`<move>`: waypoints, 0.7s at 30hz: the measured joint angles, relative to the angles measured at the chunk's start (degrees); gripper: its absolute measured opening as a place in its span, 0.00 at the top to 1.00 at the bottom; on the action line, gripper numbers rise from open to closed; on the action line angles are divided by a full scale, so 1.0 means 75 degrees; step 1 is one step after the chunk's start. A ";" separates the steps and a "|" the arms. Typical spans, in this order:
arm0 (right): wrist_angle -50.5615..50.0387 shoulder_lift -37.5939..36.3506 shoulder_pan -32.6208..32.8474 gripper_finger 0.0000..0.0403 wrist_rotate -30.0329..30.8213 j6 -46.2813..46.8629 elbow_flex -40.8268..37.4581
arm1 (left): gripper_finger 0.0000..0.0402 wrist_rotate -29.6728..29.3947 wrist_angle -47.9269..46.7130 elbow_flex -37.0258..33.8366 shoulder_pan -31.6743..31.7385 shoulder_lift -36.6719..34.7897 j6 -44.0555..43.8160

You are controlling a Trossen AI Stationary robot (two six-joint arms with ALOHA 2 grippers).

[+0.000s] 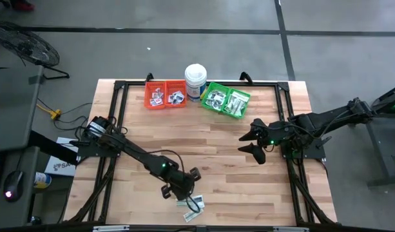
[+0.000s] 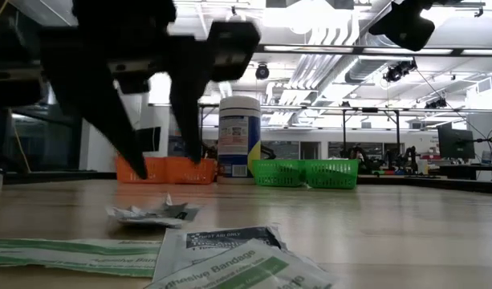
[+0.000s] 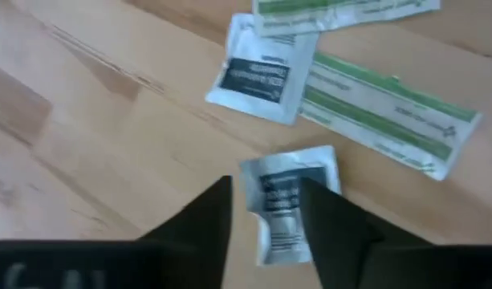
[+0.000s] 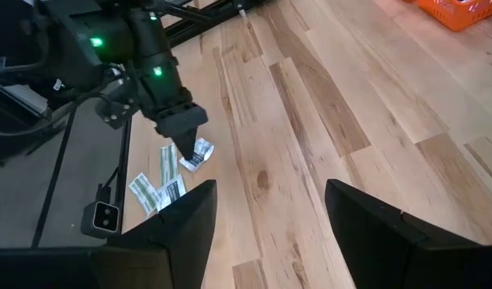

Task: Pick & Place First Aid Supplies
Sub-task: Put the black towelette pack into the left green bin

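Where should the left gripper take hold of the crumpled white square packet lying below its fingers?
Probably across the packet's two long side edges, coming straight down from above. It lies nearly flat on the table, apart from the other packets, and the left gripper is still above it, partly open, with one finger over the packet.

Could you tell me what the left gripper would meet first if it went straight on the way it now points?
Most likely the crumpled square white packet lying below the fingers of the left gripper, and then the wooden table under it; how near the tips are is unclear.
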 joint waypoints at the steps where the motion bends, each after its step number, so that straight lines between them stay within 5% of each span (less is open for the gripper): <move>1: 0.0006 0.0000 0.0000 0.44 0.0000 -0.0008 0.0000 | 0.63 -0.0096 -0.0128 0.0105 0.0000 0.0000 0.0126; 6: 0.0007 0.0000 0.0000 0.44 0.0010 -0.0060 0.0000 | 0.52 -0.0203 -0.0789 0.0340 0.0204 0.0119 0.0408; 21: -0.0015 -0.0003 0.0000 0.44 0.0131 -0.0124 -0.0001 | 0.51 0.1874 -0.1916 0.1304 0.1104 0.0705 0.1240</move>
